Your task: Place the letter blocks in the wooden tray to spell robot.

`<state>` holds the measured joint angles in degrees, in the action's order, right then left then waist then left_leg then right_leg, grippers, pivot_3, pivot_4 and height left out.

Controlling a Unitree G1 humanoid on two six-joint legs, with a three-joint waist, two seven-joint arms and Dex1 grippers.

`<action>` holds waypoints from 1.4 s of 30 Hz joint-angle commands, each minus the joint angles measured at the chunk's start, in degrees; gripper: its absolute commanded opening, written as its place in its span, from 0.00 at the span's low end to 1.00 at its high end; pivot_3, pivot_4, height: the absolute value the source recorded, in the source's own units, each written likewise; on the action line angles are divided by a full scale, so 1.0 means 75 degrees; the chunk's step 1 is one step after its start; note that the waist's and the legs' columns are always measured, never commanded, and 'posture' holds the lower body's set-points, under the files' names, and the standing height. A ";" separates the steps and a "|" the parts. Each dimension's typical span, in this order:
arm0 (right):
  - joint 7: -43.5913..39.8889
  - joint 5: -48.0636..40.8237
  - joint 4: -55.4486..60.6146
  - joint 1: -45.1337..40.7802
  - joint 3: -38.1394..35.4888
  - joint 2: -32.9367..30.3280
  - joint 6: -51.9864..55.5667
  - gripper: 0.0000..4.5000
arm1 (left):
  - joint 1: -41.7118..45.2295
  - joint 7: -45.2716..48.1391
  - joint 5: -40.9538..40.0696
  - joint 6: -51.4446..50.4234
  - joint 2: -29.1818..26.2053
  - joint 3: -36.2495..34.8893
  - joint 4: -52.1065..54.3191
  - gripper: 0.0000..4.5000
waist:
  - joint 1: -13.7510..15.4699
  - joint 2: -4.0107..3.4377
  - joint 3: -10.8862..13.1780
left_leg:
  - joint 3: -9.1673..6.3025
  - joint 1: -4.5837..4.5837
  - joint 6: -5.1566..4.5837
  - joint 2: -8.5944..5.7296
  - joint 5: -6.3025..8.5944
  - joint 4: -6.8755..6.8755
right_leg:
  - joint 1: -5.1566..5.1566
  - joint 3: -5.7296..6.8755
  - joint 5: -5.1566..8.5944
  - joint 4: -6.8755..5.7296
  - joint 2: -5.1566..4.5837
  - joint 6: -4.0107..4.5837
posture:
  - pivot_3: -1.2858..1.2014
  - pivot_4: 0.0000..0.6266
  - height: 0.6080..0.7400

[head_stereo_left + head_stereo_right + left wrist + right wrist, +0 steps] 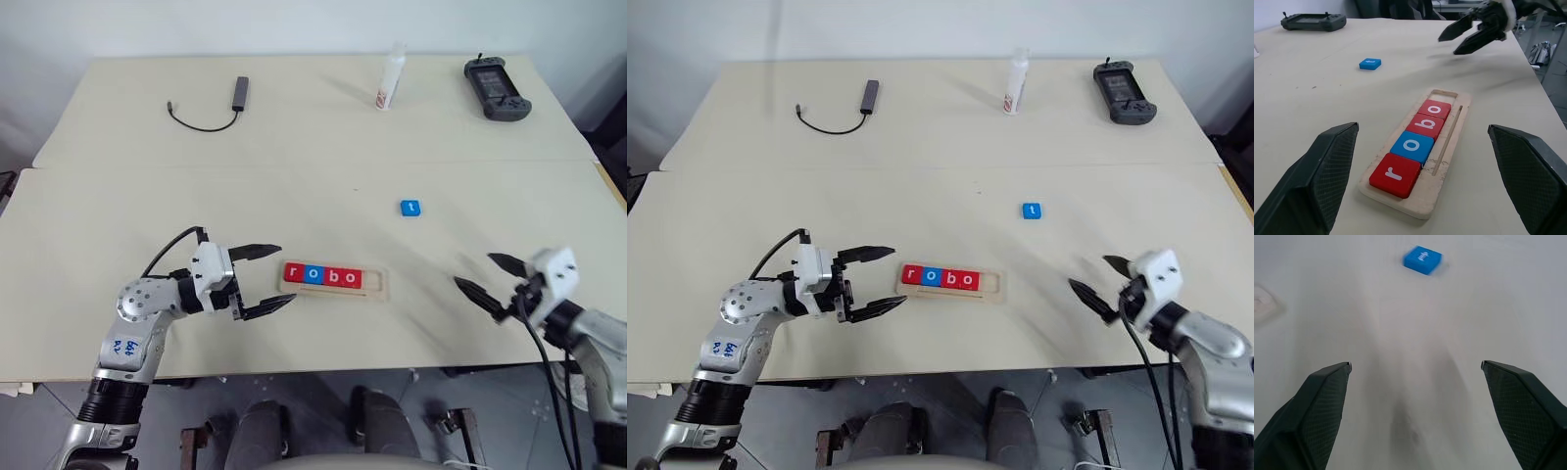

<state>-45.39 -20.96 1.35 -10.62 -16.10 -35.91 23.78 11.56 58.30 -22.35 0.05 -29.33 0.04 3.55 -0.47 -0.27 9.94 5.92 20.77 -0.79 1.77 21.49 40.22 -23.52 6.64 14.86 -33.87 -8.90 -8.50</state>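
On the bench (118,211), the pale wooden tray (380,285) holds glossy square blocks r, o, b, o (322,277); blue t block (410,208) lies apart. Left claw (265,279) and right claw (485,274) both spread, empty.

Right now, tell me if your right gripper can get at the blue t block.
Probably yes: the right gripper is open, and only bare table lies between it and the blue t block.
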 commanded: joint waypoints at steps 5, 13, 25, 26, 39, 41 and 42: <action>0.1448 0.0580 -0.1065 -0.2362 0.0924 0.0614 0.0855 0.99 | -0.0113 -0.0203 0.0047 0.0182 0.0140 -0.0003 0.0247 1.00 | 0.0079 -0.0002 -0.0001 | -0.0015 0.0008 0.0002 0.0006 0.0000 -0.0011 | -0.0004 0.0019 0.0005 -0.0001 0.0004 0.0010 | 0.52 0.24 1.00; 0.3017 0.1334 -0.2295 -0.3464 0.1376 0.1590 0.1210 0.99 | -0.0414 -0.0466 0.0049 0.0176 0.0157 -0.0056 0.0585 1.00 | 0.0003 -0.0004 -0.0001 | -0.0024 0.0047 0.0003 0.0001 0.0000 -0.0018 | -0.0028 0.0038 0.0005 0.0008 0.0003 0.0009 | 0.52 0.24 1.00; 0.3357 0.1056 -0.1274 -0.3278 0.1261 0.2007 0.2219 0.35 | -0.0454 -0.0541 0.0046 0.0186 0.0146 -0.0020 0.0619 1.00 | -0.0082 -0.0005 -0.0002 | -0.0024 0.0043 0.0006 0.0002 -0.0002 -0.0016 | -0.0026 0.0036 0.0004 0.0005 0.0003 0.0009 | 0.52 0.24 1.00; 0.3368 0.1024 -0.1130 -0.3248 0.1223 0.1987 0.2313 0.33 | -0.0422 -0.0521 0.0042 0.0185 0.0155 -0.0001 0.0585 1.00 | -0.0091 -0.0005 -0.0002 | -0.0024 0.0044 0.0006 0.0002 -0.0002 -0.0017 | -0.0026 0.0036 0.0004 0.0005 0.0003 0.0009 | 0.52 0.24 1.00; 0.4329 0.0269 0.4441 -0.0135 -0.0104 0.2157 0.5647 0.33 | 0.0112 -0.0018 -0.0063 0.0097 0.0402 0.0402 0.0105 1.00 | 0.0026 -0.0006 -0.0003 | -0.0025 0.0049 0.0007 0.0000 0.0000 -0.0021 | -0.0027 0.0035 0.0004 0.0012 0.0004 0.0009 | 0.52 0.24 1.00; 0.4660 0.0338 0.4957 0.0311 -0.0211 0.2482 0.5857 0.33 | 0.0147 0.0063 -0.0080 0.0088 0.0409 0.0426 0.0035 1.00 | 0.0027 -0.0006 -0.0003 | -0.0021 0.0046 0.0008 0.0001 0.0000 -0.0018 | -0.0027 0.0030 0.0004 0.0010 0.0004 0.0008 | 0.52 0.24 1.00; 0.4841 0.0448 0.5149 0.0573 -0.0154 0.2637 0.5793 0.33 | 0.0150 0.0145 -0.0123 0.0026 0.0399 0.0460 0.0036 1.00 | 0.0026 -0.0006 -0.0003 | -0.0020 0.0043 0.0008 0.0001 0.0000 -0.0019 | -0.0027 0.0029 0.0004 0.0008 0.0004 0.0009 | 0.52 0.24 1.00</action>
<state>-11.41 -18.10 35.20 -7.45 -16.27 -17.05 67.22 12.41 58.38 -22.23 0.30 -26.31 3.26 3.38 -0.27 -0.32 9.92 5.77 21.07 -0.73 1.78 21.49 40.08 -23.72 6.85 14.89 -33.82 -8.87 -8.43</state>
